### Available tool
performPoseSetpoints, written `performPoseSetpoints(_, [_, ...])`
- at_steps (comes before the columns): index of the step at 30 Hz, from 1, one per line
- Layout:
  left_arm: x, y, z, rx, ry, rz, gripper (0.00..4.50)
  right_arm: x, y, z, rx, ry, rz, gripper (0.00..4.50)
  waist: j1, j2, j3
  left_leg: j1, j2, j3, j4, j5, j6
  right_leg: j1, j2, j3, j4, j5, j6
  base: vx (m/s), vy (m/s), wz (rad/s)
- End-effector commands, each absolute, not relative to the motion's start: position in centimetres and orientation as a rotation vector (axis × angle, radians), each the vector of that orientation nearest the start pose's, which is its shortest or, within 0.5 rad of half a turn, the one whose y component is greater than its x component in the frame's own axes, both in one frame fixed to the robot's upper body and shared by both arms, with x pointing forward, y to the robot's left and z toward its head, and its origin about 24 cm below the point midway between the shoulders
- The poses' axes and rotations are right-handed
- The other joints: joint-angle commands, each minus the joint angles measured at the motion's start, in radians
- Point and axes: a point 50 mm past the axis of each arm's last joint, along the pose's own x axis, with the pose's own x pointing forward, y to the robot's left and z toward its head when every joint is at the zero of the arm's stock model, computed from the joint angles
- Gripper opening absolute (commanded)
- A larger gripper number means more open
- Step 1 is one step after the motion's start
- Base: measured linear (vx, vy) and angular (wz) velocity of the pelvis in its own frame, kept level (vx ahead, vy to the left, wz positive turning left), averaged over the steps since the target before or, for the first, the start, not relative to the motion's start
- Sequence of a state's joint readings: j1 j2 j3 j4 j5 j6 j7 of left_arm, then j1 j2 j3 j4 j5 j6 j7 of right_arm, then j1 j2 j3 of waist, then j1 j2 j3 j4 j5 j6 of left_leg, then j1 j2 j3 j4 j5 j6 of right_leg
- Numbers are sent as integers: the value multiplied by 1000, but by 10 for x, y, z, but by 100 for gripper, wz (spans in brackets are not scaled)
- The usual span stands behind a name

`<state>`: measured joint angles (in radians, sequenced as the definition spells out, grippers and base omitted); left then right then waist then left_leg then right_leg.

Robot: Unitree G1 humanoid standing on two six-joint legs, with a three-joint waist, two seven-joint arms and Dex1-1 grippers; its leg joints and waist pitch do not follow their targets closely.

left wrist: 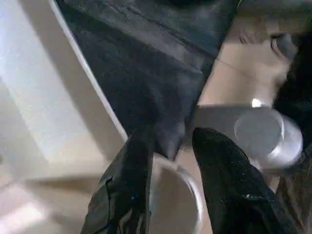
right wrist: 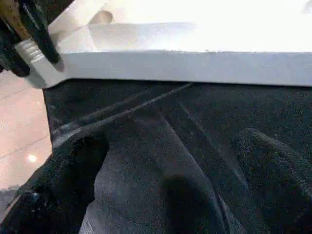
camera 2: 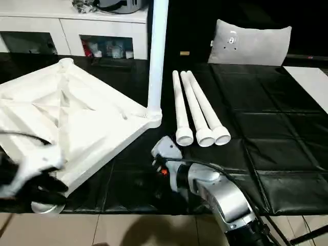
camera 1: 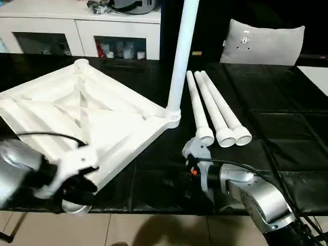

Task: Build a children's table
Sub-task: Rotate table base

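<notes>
White table top with one leg fitted, three legs waiting

Upside down on the black mat, the table top [camera 1: 87,118] carries one standing leg [camera 1: 180,56]; three loose legs [camera 1: 218,110] lie beside it. The left gripper [left wrist: 170,161] pinches its near corner socket [camera 1: 76,206]; the right gripper [right wrist: 170,161] hangs spread wide, low over the mat, empty

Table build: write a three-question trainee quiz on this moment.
1. How many loose legs lie on the black mat?
2. True or false: the right gripper holds a leg.
3. The left gripper is at: A, the near corner socket of the table top; B, the pillow; C, the upright leg.
Key: 1. three; 2. false, it is open over the mat; 3. A.
</notes>
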<state>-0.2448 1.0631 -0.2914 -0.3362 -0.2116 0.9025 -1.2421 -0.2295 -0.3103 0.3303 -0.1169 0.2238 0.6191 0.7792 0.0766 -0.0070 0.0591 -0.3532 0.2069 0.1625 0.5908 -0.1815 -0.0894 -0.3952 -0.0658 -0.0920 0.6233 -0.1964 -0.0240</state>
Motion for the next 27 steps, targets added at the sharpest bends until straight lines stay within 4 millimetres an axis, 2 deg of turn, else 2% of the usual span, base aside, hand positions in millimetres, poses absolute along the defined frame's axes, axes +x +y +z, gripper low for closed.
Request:
performPoseSetpoints(1, [229, 227, 103, 547, 993, -1080, 156, 251, -89, 59, -90, 420, 1116, 450, -4, 19, -52, 7, 18, -6, -76, -280, -32, 40, -67, 64, -94, -356, -125, 0, 0, 0])
performPoseSetpoints(3, [235, 220, 101, 509, 948, -1075, 156, 253, -90, 61, -100, 414, 1106, 450, -5, 18, -50, 10, 16, -5, -76, -295, -31, 39, -66, 62, -98, -393, -116, 0, 0, 0])
performPoseSetpoints(4, [241, 216, 100, 495, 910, -1064, 156, 254, -91, 61, -100, 409, 1096, 450, -2, 22, -51, 16, 16, -5, -73, -306, -34, 36, -68, 62, -102, -420, -110, 0, 0, 0])
performPoseSetpoints(5, [248, 209, 98, 448, 863, -1051, 156, 256, -93, 62, -107, 401, 1080, 450, -2, 18, -51, 15, 16, -5, -73, -306, -32, 38, -67, 60, -106, -432, -103, 0, 0, 0])
performPoseSetpoints(6, [253, 206, 97, 433, 835, -1041, 156, 257, -94, 63, -106, 399, 1069, 450, 0, 20, -52, 18, 16, -5, -72, -310, -33, 36, -67, 59, -107, -437, -101, 0, 0, 0])
performPoseSetpoints(7, [258, 202, 95, 420, 806, -1027, 156, 258, -95, 63, -109, 395, 1057, 450, 0, 18, -53, 13, 15, -7, -73, -304, -32, 40, -68, 59, -107, -435, -96, 0, 0, 0])
performPoseSetpoints(13, [284, 195, 86, 402, 695, -889, 156, 266, -100, 65, -127, 369, 1000, 450, 3, 13, -57, 9, 14, -8, -72, -285, -24, 45, -67, 57, -105, -410, -85, 0, 0, 0])
performPoseSetpoints(14, [289, 196, 87, 409, 677, -854, 156, 267, -101, 66, -122, 366, 994, 450, 3, 11, -59, 7, 13, -8, -71, -274, -22, 46, -67, 57, -105, -401, -84, 0, 0, 0])
performPoseSetpoints(15, [292, 196, 89, 404, 661, -841, 156, 267, -101, 67, -114, 366, 994, 450, 3, 17, -58, 7, 13, -9, -72, -274, -22, 47, -67, 57, -104, -401, -83, 0, 0, 0])
performPoseSetpoints(17, [293, 196, 92, 399, 650, -837, 156, 267, -102, 68, -108, 368, 996, 450, -1, 13, -59, 5, 13, -9, -71, -269, -21, 48, -67, 56, -104, -396, -82, 0, 0, 0])
performPoseSetpoints(19, [288, 198, 97, 415, 660, -882, 156, 265, -102, 68, -106, 369, 1001, 450, -4, 16, -61, 5, 14, -11, -70, -254, -17, 48, -67, 58, -101, -372, -93, 0, 0, 0])
performPoseSetpoints(22, [266, 210, 104, 491, 741, -1009, 156, 261, -103, 66, -118, 382, 1023, 450, -9, 16, -66, 1, 18, -13, -71, -216, -16, 53, -66, 61, -87, -270, -129, 0, 0, 0])
performPoseSetpoints(23, [259, 214, 106, 506, 771, -1037, 156, 260, -103, 66, -123, 385, 1029, 450, -18, 15, -63, -2, 18, -11, -72, -207, -12, 52, -61, 61, -80, -230, -147, 0, 0, 0])
performPoseSetpoints(24, [259, 214, 106, 506, 771, -1037, 156, 260, -103, 66, -123, 385, 1029, 450, -17, 16, -61, 3, 19, -10, -71, -214, -11, 48, -62, 61, -82, -237, -152, 0, 0, 0])
performPoseSetpoints(25, [249, 224, 114, 518, 810, -1054, 156, 258, -103, 66, -121, 388, 1033, 450, -18, 12, -58, 2, 17, -7, -71, -214, -9, 51, -64, 62, -84, -250, -157, 0, 0, 0])
performPoseSetpoints(26, [246, 227, 117, 520, 821, -1057, 156, 258, -103, 66, -119, 389, 1035, 450, -15, 17, -62, 3, 20, -9, -70, -213, -12, 50, -67, 63, -80, -248, -161, 0, 0, 0])
performPoseSetpoints(27, [242, 231, 122, 523, 827, -1059, 156, 257, -103, 66, -115, 392, 1042, 450, -17, 16, -56, 3, 18, -7, -73, -225, -9, 47, -63, 62, -84, -273, -155, 0, 0, 0])
